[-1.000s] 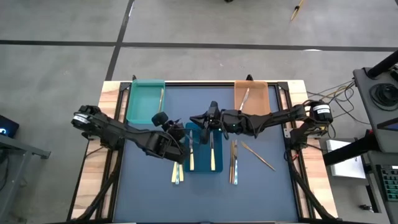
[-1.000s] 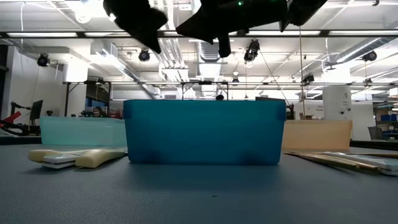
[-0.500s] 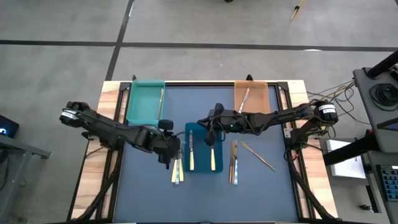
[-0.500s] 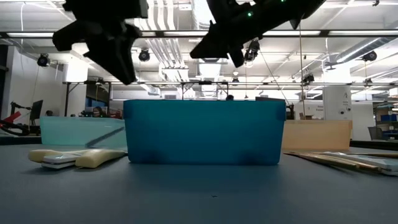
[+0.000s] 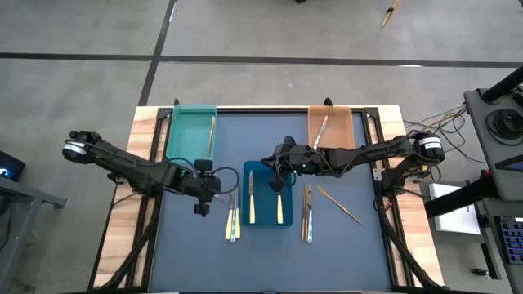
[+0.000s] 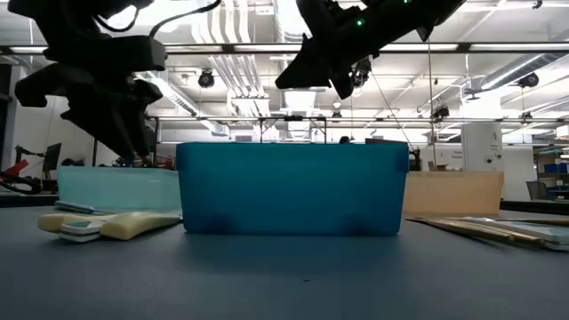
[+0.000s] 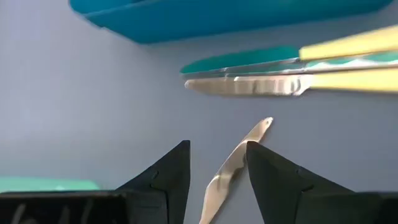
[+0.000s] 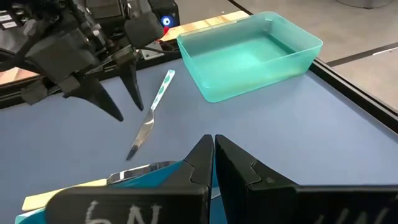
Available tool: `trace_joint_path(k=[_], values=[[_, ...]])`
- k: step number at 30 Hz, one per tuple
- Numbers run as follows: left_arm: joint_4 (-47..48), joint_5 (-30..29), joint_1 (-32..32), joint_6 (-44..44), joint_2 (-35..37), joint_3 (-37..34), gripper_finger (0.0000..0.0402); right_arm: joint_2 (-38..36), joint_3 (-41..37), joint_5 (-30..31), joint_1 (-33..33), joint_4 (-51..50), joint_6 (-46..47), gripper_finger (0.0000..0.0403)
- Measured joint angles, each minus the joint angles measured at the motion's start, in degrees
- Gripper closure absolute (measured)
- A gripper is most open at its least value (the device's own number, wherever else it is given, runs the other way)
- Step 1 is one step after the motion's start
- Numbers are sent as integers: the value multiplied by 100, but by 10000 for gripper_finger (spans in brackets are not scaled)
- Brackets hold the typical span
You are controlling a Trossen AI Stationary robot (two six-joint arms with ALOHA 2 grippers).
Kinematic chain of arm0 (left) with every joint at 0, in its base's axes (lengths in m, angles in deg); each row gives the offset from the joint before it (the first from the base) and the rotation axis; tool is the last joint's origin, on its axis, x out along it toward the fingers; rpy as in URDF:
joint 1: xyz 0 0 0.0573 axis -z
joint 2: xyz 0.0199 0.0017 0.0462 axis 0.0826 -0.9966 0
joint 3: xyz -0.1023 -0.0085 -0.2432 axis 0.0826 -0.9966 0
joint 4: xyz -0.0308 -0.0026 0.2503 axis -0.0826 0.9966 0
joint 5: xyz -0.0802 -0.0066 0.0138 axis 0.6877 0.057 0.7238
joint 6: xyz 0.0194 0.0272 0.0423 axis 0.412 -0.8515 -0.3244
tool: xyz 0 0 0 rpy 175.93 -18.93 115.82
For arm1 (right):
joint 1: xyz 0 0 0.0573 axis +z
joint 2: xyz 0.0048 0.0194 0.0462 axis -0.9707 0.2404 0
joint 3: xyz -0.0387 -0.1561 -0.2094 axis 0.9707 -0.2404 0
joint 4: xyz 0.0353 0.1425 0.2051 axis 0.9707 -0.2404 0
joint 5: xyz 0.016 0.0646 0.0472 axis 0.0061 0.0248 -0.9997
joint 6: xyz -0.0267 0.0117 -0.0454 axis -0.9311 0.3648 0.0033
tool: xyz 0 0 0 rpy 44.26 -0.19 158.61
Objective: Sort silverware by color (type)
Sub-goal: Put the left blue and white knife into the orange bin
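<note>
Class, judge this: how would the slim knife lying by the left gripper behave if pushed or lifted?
The knife looks thin, rigid metal: probably stiff and light. Lying flat on the smooth mat, it would likely slide or spin, not roll. Its low profile may make pinching fiddly.

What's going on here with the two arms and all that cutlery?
Two robot arms are sorting cutlery into coloured trays. The left hand hovers open over a knife with a pale blue-green handle, which lies on the mat not far from the teal tray. The right hand is shut and empty above the blue tray.
</note>
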Motion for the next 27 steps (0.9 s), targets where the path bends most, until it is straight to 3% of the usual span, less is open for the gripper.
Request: trace_joint_path(k=[12, 21, 27], values=[[488, 451, -120, 1070, -947, 29, 270, 4, 0, 0, 0, 18, -20, 394], [833, 460, -393, 1185, -1760, 64, 271, 7, 0, 2, 0, 9, -63, 394], [890, 785, -450, 1132, -1840, 168, 271, 9, -13, 2, 0, -6, -63, 394]])
